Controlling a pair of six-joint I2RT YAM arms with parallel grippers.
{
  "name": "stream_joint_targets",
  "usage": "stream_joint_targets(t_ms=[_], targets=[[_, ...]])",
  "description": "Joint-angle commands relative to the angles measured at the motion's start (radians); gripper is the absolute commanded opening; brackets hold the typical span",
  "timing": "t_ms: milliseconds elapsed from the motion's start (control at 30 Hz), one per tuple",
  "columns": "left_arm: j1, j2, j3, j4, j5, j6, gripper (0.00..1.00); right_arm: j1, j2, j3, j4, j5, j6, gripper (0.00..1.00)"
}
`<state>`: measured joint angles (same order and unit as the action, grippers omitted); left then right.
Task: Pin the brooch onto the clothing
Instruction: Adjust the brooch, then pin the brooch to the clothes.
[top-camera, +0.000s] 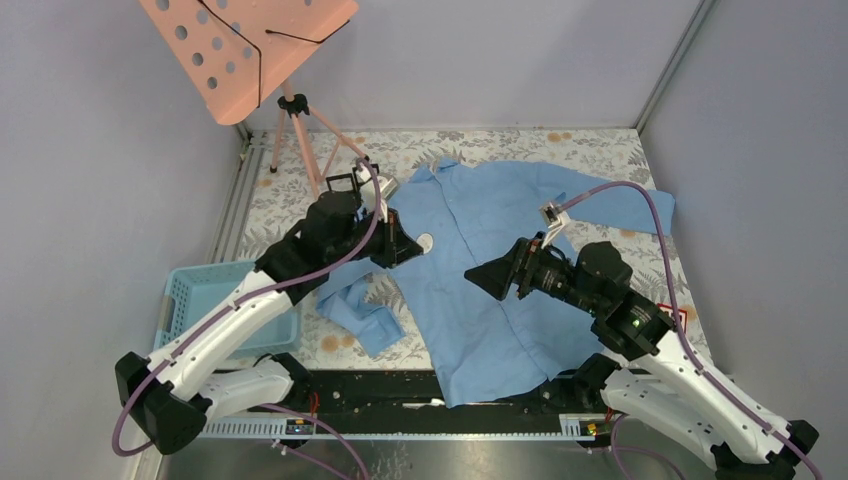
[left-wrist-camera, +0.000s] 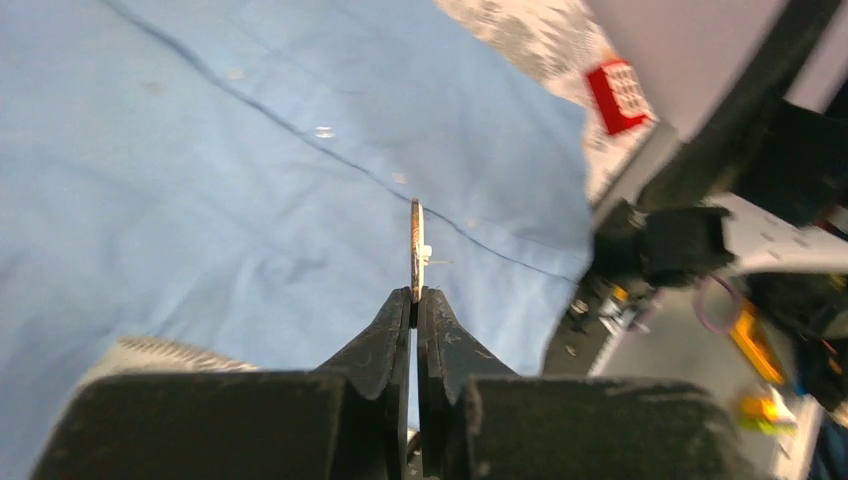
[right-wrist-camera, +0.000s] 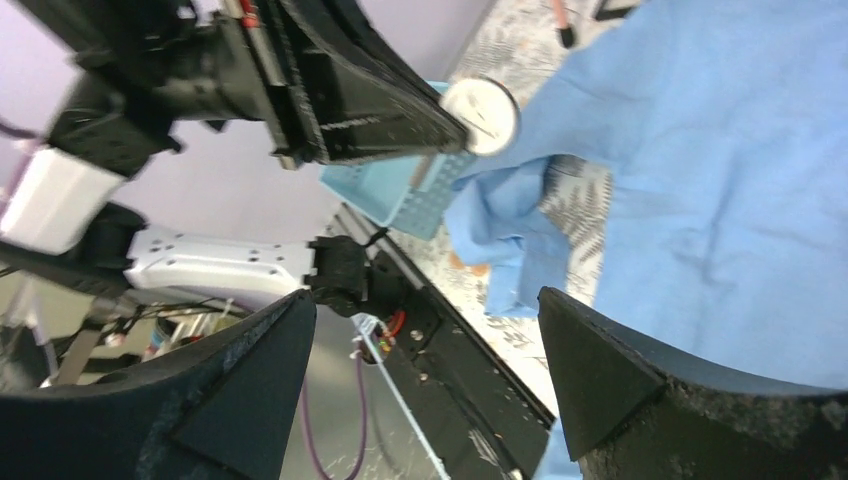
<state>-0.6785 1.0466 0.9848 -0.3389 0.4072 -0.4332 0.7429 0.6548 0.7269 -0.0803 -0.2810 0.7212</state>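
The left gripper (left-wrist-camera: 415, 296) pinched the brooch (left-wrist-camera: 416, 238) edge-on just above the shirt (top-camera: 470, 215) at its chest, while the right gripper (right-wrist-camera: 422, 300) hung spread over the shirt's middle; judged best practice: steady the fabric beside the brooch, then press the pin in squarely.

Left arm (top-camera: 225, 325): runs from its base at the near left, up and to the right toward the middle. Left gripper (left-wrist-camera: 415, 296): jaws pressed together, pinching the brooch (left-wrist-camera: 417, 238) by its edge, with the disc standing out past the tips.

Right arm (top-camera: 700, 400): rises from the near right base, with the wrist level and pointing left. Right gripper (right-wrist-camera: 425, 370): fingers (right-wrist-camera: 600, 370) spread wide, nothing between them.

The two grippers face each other, near but apart.
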Motion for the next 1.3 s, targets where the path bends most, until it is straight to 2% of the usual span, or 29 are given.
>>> stream_joint_targets(t_ms=[0,233,367,533,733,933,1100,1267], targets=[[0.004,-0.015,0.074,-0.113,-0.357,0.059,0.00,0.007,0.025,0.062,-0.139,0.126,-0.064,0.88],[0.004,0.051,0.117,-0.207,-0.579,0.090,0.00,0.011,0.086,0.074,-0.210,0.212,-0.111,0.85],[0.004,0.139,0.151,-0.226,-0.621,0.103,0.00,0.017,0.162,0.114,-0.256,0.273,-0.163,0.85],[0.015,0.263,0.258,-0.293,-0.699,0.109,0.00,0.027,0.286,0.161,-0.224,0.328,-0.183,0.85],[0.092,0.381,0.298,-0.280,-0.716,0.047,0.00,0.027,0.476,0.210,-0.129,0.339,-0.169,0.85],[0.108,0.489,0.343,-0.266,-0.777,0.037,0.00,0.025,0.715,0.271,-0.003,0.307,-0.137,0.84],[0.109,0.618,0.394,-0.279,-0.870,0.054,0.00,0.024,0.889,0.386,-0.024,0.329,-0.142,0.78],[0.109,0.723,0.435,-0.299,-0.893,0.044,0.00,0.023,0.836,0.301,-0.015,0.495,-0.099,0.80]])
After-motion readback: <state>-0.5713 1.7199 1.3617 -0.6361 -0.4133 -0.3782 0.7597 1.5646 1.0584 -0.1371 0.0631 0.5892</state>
